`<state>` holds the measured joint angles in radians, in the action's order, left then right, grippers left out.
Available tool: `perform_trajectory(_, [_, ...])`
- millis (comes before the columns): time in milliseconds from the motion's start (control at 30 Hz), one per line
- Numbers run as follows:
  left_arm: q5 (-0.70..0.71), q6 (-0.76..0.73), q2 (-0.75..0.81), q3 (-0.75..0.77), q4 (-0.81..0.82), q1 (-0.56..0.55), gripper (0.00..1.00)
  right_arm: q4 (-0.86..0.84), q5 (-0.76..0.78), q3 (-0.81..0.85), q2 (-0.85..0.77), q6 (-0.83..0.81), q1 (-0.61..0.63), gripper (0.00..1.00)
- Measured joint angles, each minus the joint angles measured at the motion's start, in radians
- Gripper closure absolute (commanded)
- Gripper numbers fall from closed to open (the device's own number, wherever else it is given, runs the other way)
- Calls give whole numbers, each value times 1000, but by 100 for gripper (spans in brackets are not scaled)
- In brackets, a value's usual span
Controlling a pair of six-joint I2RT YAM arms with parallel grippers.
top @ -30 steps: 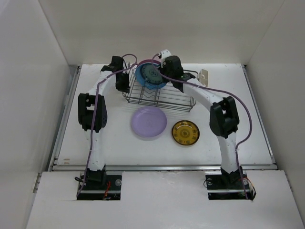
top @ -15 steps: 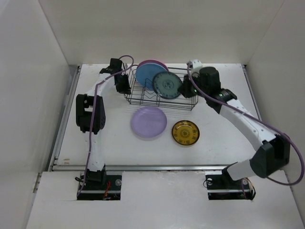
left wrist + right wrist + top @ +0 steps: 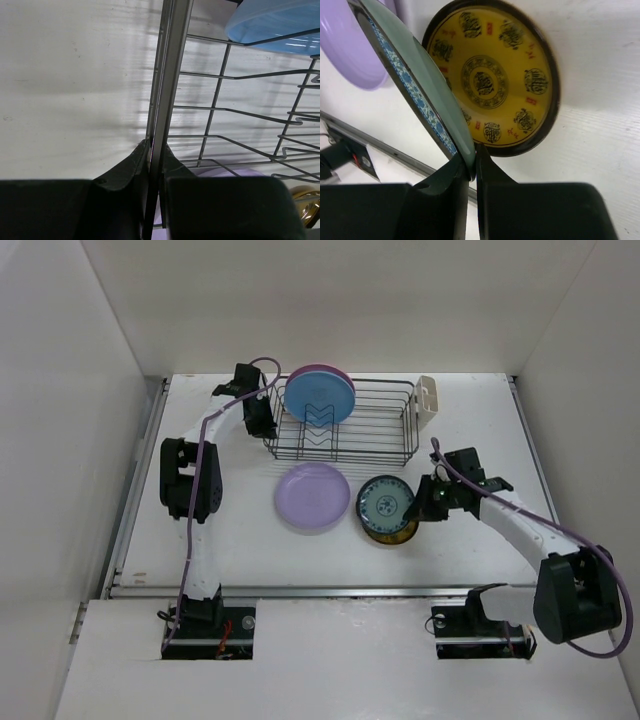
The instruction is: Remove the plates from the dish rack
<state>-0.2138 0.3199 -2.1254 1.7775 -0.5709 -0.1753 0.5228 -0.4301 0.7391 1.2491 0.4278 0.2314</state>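
I count five round plates (image 3: pixel 313 496), one wire rack (image 3: pixel 390 430); left claw (image 3: pixel 151 148) pinching its rim, right claw (image 3: pixel 471 167) clamping the teal plate (image 3: pixel 386 504)

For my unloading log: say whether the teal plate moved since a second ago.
Yes. The teal plate left the dish rack and came toward the near side, now over the golden-yellow plate.

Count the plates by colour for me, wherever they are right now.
lavender plate: 1
golden-yellow plate: 1
teal plate: 1
blue plate: 1
pink plate: 1
Total: 5
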Motion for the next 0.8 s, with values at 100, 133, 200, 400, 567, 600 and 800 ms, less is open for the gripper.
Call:
perform_trajectory(100, [-9, 12, 5, -10, 7, 0, 100, 0, 3, 0, 8, 20, -39, 77])
perform_trajectory(133, [-10, 16, 8, -14, 8, -1, 100, 2, 8, 0, 16, 22, -52, 73])
perform_trajectory(200, [-13, 25, 10, -18, 9, -1, 100, 13, 20, 1, 42, 26, -71, 59])
perform_trajectory(400, [-22, 33, 10, -18, 8, -2, 100, 103, 63, 19, 91, 18, -79, 20])
perform_trajectory(567, [-22, 28, 10, -10, -5, -2, 100, 182, 169, 137, 60, 21, -62, 17])
perform_trajectory(600, [-23, 27, 9, -8, -10, -2, 100, 187, 194, 176, 56, 21, -49, 17])
perform_trajectory(800, [-21, 13, -17, 42, -61, -4, 100, 138, 355, 570, 202, -64, 110, 21])
